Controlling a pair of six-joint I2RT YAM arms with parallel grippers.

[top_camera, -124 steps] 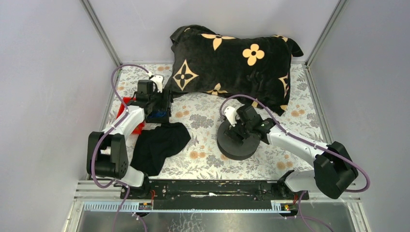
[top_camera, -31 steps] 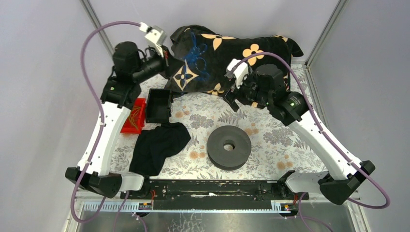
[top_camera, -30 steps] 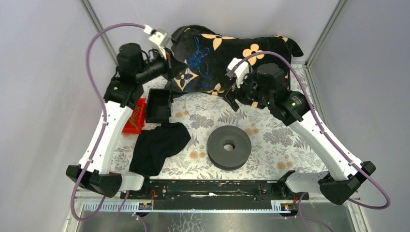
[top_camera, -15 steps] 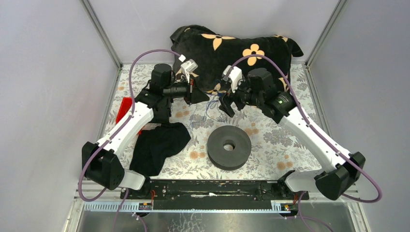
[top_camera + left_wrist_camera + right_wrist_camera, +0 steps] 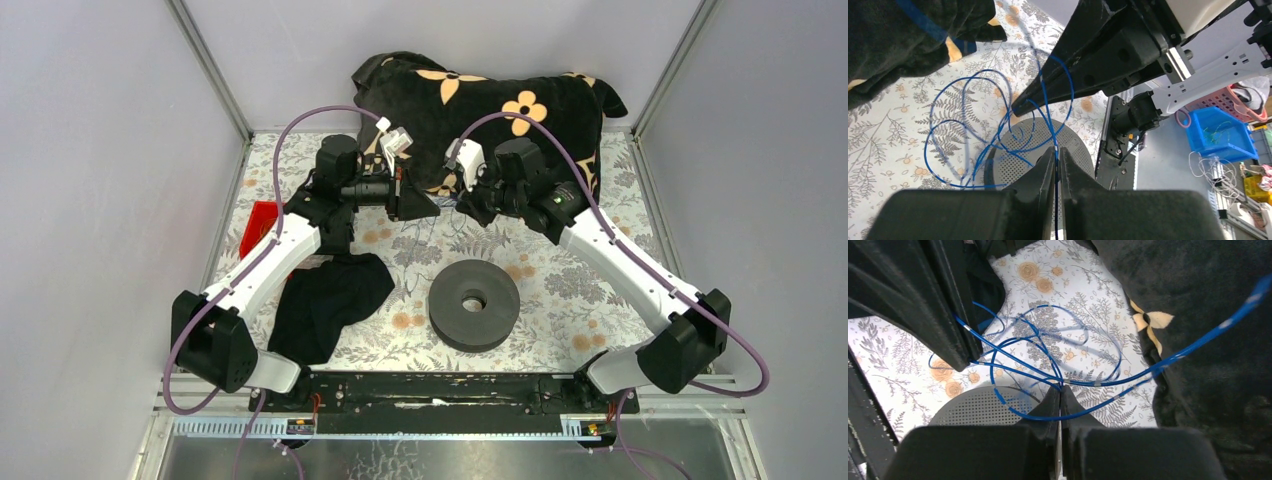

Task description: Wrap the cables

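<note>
Both arms reach in over the floral counter (image 5: pixel 600 285) and meet just in front of the big black pillow (image 5: pixel 500 120), which is marked only with tan flower and four-point star motifs, a monogram-style print. The left tool (image 5: pixel 425 208) has its fingers drawn nearly together, and in its own wrist camera a blue strand runs straight down the narrow slit between them, so it is pinching the cables (image 5: pixel 1168 360). The right tool (image 5: pixel 468 205) faces it tip to tip, fingers pressed together, nipping the same blue wire at the very point. The rest of the cables hang from the two tools in loose tangled loops above the counter, between the pillow's front edge and the black disc-shaped spool (image 5: pixel 500 300), and one strand trails off over the pillow's dark plush. The spool lies flat near the middle of the counter, below the tools, its perforated top face showing in both wrist cameras. A crumpled black cloth (image 5: pixel 330 300) lies to the spool's left, and a red bin (image 5: pixel 258 225) sits behind the left arm, partly hidden by it.
</note>
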